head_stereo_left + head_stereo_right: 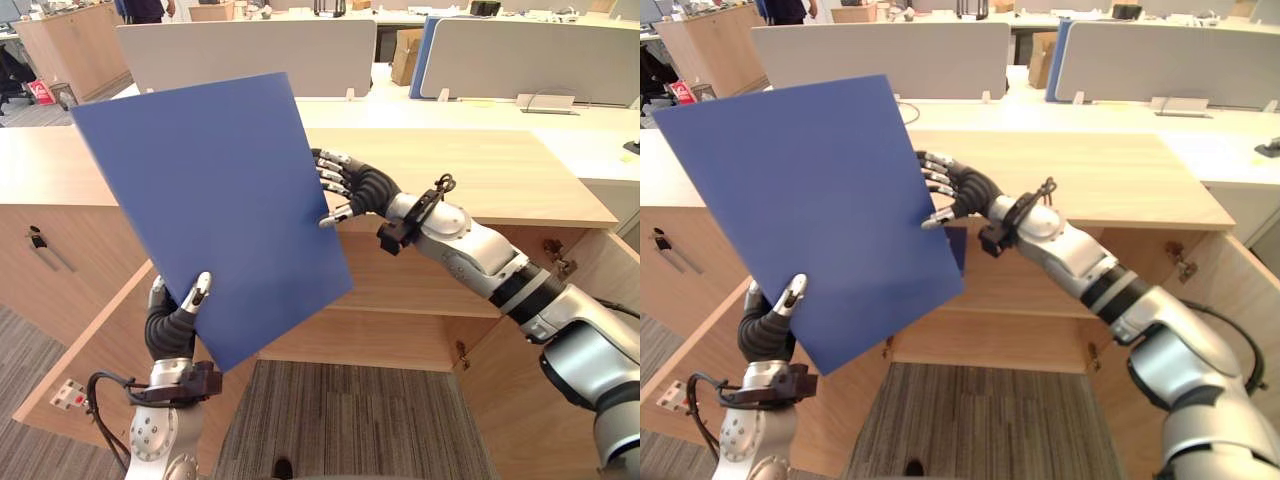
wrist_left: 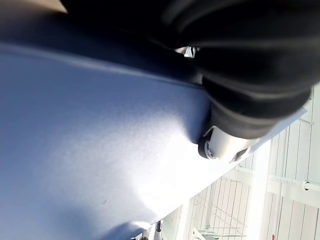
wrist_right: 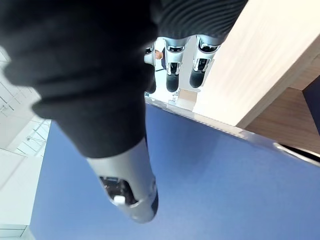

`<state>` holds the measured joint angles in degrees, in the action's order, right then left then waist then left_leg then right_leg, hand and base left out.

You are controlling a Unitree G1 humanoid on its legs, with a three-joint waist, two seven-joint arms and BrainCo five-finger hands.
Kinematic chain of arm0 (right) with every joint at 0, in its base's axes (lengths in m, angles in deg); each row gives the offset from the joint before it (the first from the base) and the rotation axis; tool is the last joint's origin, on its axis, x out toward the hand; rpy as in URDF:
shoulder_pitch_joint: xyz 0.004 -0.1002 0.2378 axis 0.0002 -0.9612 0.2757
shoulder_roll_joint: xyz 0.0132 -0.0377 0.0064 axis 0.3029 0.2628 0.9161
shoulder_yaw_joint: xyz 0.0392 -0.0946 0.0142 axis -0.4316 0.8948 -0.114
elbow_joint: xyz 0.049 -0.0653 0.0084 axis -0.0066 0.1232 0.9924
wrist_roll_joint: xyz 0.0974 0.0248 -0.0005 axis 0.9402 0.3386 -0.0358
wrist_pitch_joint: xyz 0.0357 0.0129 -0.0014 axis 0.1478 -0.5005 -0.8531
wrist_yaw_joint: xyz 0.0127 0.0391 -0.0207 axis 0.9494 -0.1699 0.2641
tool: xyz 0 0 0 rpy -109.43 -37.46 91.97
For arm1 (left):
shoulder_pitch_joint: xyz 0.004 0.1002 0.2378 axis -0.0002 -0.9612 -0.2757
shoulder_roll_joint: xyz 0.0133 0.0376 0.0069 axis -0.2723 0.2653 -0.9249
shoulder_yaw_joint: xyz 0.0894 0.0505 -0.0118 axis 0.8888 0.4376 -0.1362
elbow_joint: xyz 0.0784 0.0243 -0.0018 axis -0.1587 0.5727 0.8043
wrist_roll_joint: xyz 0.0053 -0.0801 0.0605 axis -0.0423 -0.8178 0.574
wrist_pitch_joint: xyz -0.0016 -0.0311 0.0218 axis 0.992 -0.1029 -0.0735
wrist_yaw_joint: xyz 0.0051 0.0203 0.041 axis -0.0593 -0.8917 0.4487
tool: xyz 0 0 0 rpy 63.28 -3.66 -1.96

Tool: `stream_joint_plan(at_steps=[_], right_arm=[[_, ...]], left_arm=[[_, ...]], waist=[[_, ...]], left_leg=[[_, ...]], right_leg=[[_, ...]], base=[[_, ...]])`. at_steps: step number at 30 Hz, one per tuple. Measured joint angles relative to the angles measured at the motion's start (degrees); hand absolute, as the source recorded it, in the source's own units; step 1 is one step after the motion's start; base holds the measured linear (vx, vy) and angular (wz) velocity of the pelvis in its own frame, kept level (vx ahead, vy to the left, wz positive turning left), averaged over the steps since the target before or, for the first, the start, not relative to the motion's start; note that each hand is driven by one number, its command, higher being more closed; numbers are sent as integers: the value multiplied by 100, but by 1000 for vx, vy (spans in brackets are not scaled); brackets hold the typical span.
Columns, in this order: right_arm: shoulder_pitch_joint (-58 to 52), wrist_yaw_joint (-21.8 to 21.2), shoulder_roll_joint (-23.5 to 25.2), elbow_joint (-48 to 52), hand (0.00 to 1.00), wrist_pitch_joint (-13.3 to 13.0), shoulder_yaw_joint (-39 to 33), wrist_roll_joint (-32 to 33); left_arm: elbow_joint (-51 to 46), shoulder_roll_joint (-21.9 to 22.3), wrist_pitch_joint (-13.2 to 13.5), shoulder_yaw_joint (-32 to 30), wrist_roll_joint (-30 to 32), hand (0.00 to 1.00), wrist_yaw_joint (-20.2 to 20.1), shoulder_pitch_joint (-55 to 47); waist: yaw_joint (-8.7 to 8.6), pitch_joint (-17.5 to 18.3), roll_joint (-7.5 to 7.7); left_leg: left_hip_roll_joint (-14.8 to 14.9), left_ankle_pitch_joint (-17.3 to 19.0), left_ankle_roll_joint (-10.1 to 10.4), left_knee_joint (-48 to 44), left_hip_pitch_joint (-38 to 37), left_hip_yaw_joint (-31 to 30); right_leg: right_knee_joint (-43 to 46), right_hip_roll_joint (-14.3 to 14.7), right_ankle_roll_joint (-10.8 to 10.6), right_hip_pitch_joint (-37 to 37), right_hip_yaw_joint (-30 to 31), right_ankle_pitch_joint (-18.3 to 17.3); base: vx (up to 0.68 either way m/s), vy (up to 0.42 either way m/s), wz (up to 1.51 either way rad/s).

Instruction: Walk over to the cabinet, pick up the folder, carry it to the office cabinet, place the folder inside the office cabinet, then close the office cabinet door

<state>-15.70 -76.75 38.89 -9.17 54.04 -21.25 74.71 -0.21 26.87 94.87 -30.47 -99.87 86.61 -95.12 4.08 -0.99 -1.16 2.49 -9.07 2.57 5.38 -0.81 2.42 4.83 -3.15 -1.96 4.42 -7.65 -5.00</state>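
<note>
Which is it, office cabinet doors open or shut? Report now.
Open: the left door and right door swing outward, baring the shelf behind the folder.

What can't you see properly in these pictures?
Inside of the office cabinet: its left part is hidden behind the folder, both eye views.
Person: cut off by the top edge, eye views.
Label on the open door: too small to read.

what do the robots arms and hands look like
Both arms are made of rounded silver-grey segments; the right arm has black bands at its joints. A dark ribbed cover wraps each wrist and the back of each hand. The left hand and right hand have silver fingers with dark tips, and a small black block sits at each wrist.
</note>
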Motion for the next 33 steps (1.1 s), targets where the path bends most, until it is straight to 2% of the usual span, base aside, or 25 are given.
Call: stream_joint_plan(at_steps=[5, 9, 11, 13, 16, 19, 28, 29, 33], right_arm=[[-4, 0, -155, -2, 0, 58, 304, 653], [-94, -3, -107, -2, 0, 29, 305, 1206], [-339, 3, 85, -28, 0, -29, 89, 1421], [-687, 0, 482, -136, 0, -19, -160, 1457], [-916, 129, 1254, -600, 0, -123, -665, 1609], [-906, 298, 1660, -859, 0, -237, -912, 1605], [-905, 544, 1857, -1102, 0, -243, -918, 1403], [-905, 551, 1881, -1157, 100, -243, -909, 1376], [-898, 420, 1875, -1210, 100, -238, -830, 1145]], left_arm=[[0, -286, -34, 37, -54, 100, 43, -2], [-1, -379, -39, 121, -411, 100, 43, 24], [-2, -376, -39, 240, -673, 100, 43, 63], [-31, -377, -28, 477, -992, 100, -32, 259], [-14, -344, -46, 421, -1190, 100, -30, 316], [-15, -257, -47, 415, -1419, 100, -30, 316], [-15, -266, -109, 412, -1419, 100, -18, 316], [-14, -275, -118, 412, -1418, 100, -17, 316], [-15, -351, -124, 389, -1420, 100, -5, 316]], waist=[[9, 65, -85], [22, 82, -110], [43, 84, -114], [96, 90, -120], [105, 122, -191], [152, 143, -214], [172, 146, -213], [172, 153, -213], [169, 169, -212]], left_leg=[[9, -27, -1, 0, 77, -1], [31, -46, 12, -1, 74, -3], [50, -62, 22, 0, 74, -7], [73, -80, 37, 1, 76, -12], [94, -109, 43, 1, 108, -14], [99, -120, 41, 0, 114, -15], [94, -148, 36, -1, 173, -59], [94, -149, 37, -2, 173, -60], [95, -151, 40, -2, 173, -70]], right_leg=[[-9, 10, 11, -78, 0, 27], [-12, 33, 23, -69, 1, 51], [-10, 49, 36, -71, 1, 60], [-13, 69, 45, -83, 0, 62], [-21, 89, 65, -113, 1, 78], [-38, 90, 80, -111, 0, 92], [-98, 86, 83, -118, -42, 133], [-99, 86, 82, -117, -42, 133], [-102, 86, 83, -114, -51, 134]], base=[[0, 0, 0], [0, 0, 0], [-18, -4, 0], [-45, -9, -1], [-40, -6, -1], [0, 0, 0], [-3, 2, 2], [0, 0, 0], [-1, 0, 1]])
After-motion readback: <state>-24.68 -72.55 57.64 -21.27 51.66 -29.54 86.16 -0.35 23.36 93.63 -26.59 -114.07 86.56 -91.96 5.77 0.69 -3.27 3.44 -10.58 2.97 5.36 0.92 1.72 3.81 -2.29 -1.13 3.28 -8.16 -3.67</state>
